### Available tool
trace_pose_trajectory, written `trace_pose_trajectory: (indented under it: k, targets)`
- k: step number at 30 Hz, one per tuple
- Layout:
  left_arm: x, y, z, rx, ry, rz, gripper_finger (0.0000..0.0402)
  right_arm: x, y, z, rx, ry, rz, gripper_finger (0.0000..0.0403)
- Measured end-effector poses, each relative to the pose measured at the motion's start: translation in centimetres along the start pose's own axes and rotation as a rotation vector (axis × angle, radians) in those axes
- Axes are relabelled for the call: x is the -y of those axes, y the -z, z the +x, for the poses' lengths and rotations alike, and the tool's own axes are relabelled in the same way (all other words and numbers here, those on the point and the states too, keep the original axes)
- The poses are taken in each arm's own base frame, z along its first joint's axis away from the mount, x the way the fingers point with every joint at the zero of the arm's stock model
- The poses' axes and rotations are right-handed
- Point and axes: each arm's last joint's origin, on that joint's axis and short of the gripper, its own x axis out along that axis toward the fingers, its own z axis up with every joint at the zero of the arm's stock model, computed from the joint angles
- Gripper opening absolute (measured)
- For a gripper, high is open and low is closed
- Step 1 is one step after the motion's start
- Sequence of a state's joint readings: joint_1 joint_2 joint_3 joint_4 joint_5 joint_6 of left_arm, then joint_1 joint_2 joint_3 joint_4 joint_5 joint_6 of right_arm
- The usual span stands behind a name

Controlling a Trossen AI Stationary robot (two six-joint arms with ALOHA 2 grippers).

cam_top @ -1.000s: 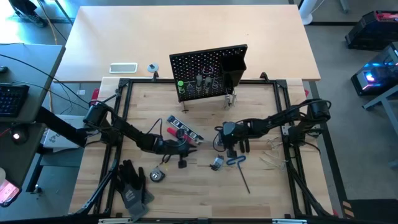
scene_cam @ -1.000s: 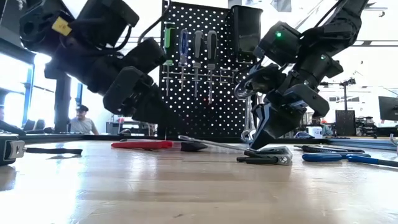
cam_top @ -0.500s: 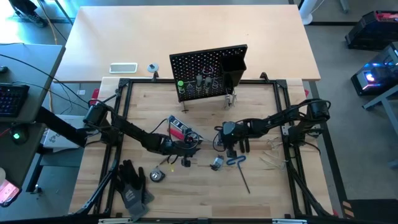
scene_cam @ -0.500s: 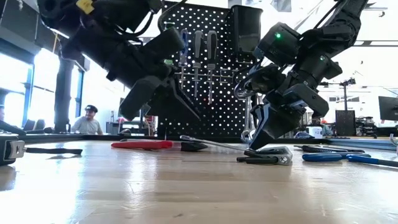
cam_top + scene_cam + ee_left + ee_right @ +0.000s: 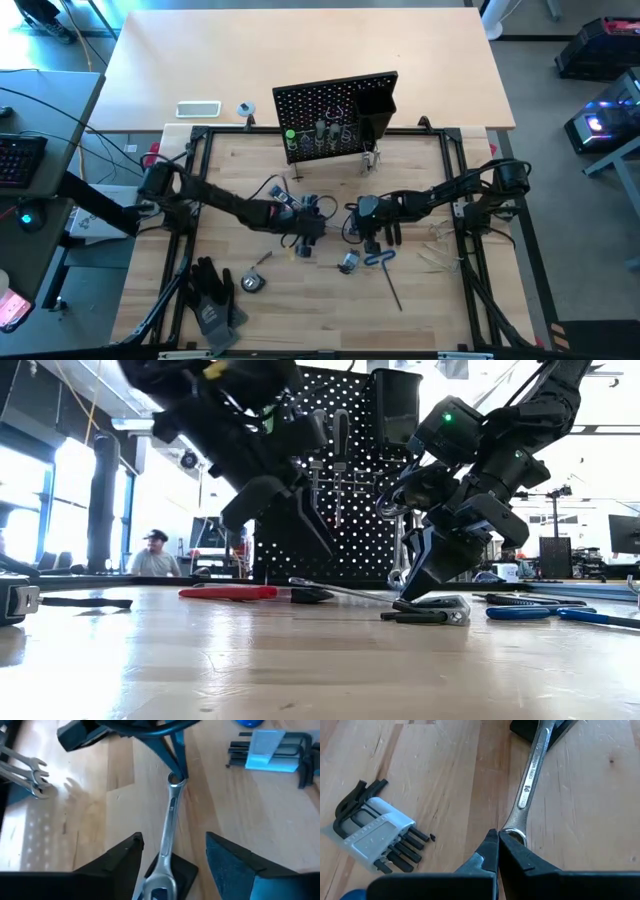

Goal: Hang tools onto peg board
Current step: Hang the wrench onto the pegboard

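Note:
A silver wrench [image 5: 167, 820] [image 5: 530, 775] lies between my two grippers. My right gripper [image 5: 498, 840] [image 5: 352, 232] is shut at its ring end. Its other end rests on the black end [image 5: 310, 596] of a red flat tool [image 5: 228, 592]. My left gripper [image 5: 172, 840] [image 5: 306, 238] stands open above that end, one finger on each side, touching nothing. The black peg board [image 5: 335, 115] [image 5: 350, 480] stands upright at the far side with screwdrivers [image 5: 315, 440] hanging on it. My right gripper pinches the rim of the wrench's ring end [image 5: 512, 835] between its two fingertips. The fingers slant down from the table's right side, roughly in line with the wrench. The wrench's other end [image 5: 542, 730] rests on the black piece of the flat tool.
A hex key set [image 5: 375, 837] [image 5: 348, 262] and a blue-handled tool [image 5: 380, 258] lie near my right gripper. Black gloves [image 5: 212, 300] lie at the near left. Silver wrenches [image 5: 25, 770] hang at the board's foot. A white flat device [image 5: 198, 108] sits on the far table.
My left gripper has opened, risen off the wrench's end and gone toward the table's far side, rolling as it went. The wrench has stayed where it was.

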State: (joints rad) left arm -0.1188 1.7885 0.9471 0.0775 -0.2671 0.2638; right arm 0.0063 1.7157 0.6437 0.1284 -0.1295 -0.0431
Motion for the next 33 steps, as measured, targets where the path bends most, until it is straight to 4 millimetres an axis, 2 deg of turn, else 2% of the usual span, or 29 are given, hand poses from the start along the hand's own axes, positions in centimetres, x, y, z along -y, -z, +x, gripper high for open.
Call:
trace_pose_trajectory:
  k: [5,9,12,16,21,25,28,33]
  targets:
    - [-1.9,-0.5,0.2,-0.011,0.091,-0.034,0.0188,0.0,0.0,0.0,0.000,0.000,0.001,0.0000]
    - [-2.7,-0.5,0.4,0.009,0.140,-0.031,0.0180,0.0,0.0,0.0,0.004,0.000,0.000,0.0000]
    - [-2.6,-0.2,1.0,0.005,0.152,-0.028,0.0180,0.0,-0.1,0.0,0.009,0.001,-0.002,0.0000]
    - [-1.8,0.6,2.9,-0.053,0.173,-0.012,0.0180,0.0,-0.1,0.0,0.015,0.001,-0.004,0.0000]
    - [-1.5,-0.2,4.8,-0.077,0.139,0.017,0.0179,0.0,-0.2,0.0,0.020,0.002,-0.004,0.0000]
    - [-1.7,-0.4,6.4,-0.192,0.175,0.026,0.0177,0.0,-0.2,0.0,0.020,0.001,-0.003,0.0000]
    - [-1.9,-0.2,7.3,-0.292,0.220,0.027,0.0165,0.0,-0.2,0.0,0.022,0.000,-0.004,0.0000]
    - [-2.1,-0.2,7.5,-0.330,0.242,0.026,0.0119,0.0,-0.2,0.0,0.023,-0.001,-0.012,0.0000]
